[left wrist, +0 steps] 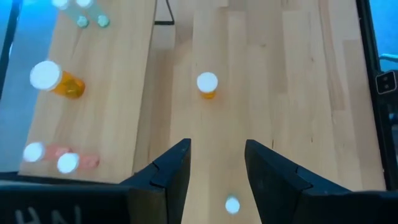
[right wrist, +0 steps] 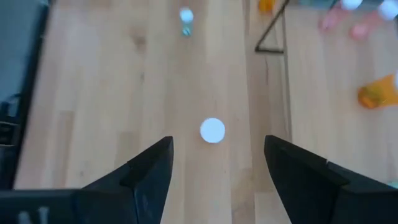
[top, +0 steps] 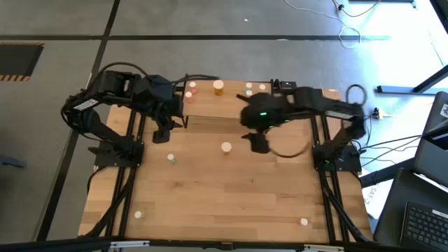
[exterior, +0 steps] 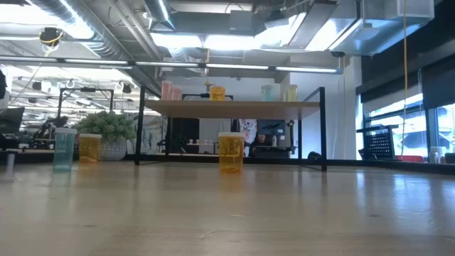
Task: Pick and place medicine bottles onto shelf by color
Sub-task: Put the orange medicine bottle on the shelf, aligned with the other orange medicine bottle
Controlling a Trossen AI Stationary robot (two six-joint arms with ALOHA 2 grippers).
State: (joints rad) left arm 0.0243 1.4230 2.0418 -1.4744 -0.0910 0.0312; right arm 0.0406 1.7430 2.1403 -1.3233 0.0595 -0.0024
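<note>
The shelf (top: 259, 105) stands at the table's far edge and carries pink bottles (top: 190, 90), an orange one (top: 219, 87) and pale green ones (top: 255, 87). An orange bottle (top: 226, 147) stands upright on the table in front of the shelf's middle, also seen in the low view (exterior: 231, 153). A pale green bottle (top: 171, 159) stands to its left. My left gripper (top: 162, 136) hangs open high above the table near the green bottle (left wrist: 232, 205). My right gripper (top: 259, 143) hangs open and raised, right of the orange bottle (right wrist: 212, 130). Neither gripper holds anything.
Two more small bottles stand near the table's front edge, one at the left (top: 138, 214) and one at the right (top: 304, 222). In the low view a teal bottle (exterior: 64, 148), another orange bottle (exterior: 89, 147) and a potted plant (exterior: 106, 131) sit at the left.
</note>
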